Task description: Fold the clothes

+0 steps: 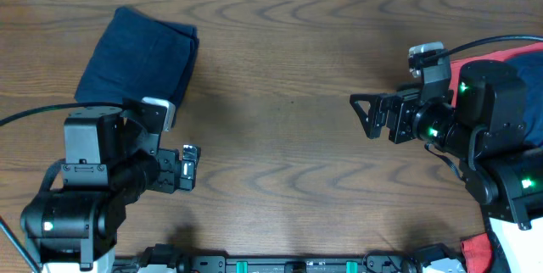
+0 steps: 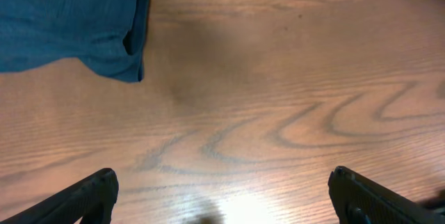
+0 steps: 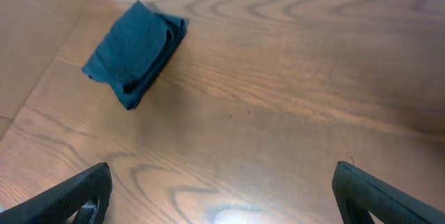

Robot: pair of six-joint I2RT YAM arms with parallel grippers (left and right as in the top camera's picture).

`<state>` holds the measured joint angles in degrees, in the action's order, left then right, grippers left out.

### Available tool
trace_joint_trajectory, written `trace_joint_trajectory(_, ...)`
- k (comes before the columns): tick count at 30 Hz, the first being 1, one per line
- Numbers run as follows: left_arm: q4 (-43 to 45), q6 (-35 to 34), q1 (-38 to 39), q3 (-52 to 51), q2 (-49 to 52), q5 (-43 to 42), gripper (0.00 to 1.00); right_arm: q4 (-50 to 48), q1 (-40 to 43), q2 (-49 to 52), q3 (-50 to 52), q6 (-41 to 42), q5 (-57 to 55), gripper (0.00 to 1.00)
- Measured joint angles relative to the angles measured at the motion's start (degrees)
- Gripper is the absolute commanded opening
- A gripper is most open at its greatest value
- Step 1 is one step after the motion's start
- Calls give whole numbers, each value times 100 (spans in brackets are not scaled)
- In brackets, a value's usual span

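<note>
Left end effector [image 1: 188, 168] and right end effector [image 1: 365, 114] both gape empty; I count one folded shorts [image 1: 138, 57] on the worktop [image 1: 280, 61], red cloth [image 1: 530, 51] visible only overhead.

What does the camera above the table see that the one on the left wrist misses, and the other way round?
Only overhead: both arms, the open right gripper, a bright red cloth at the right edge, and the whole folded dark navy-blue fabric shorts. Only left wrist: a close look at the shorts' layered corner. Both: the shorts, the open left gripper and the brown wooden table.
</note>
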<state>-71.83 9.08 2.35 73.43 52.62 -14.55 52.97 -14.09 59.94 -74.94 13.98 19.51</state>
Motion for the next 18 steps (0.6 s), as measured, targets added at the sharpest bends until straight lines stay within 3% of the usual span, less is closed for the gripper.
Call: trace_joint_trajectory(18,2,0,22,0,22,107,98,39,0,4,0,0,0,99)
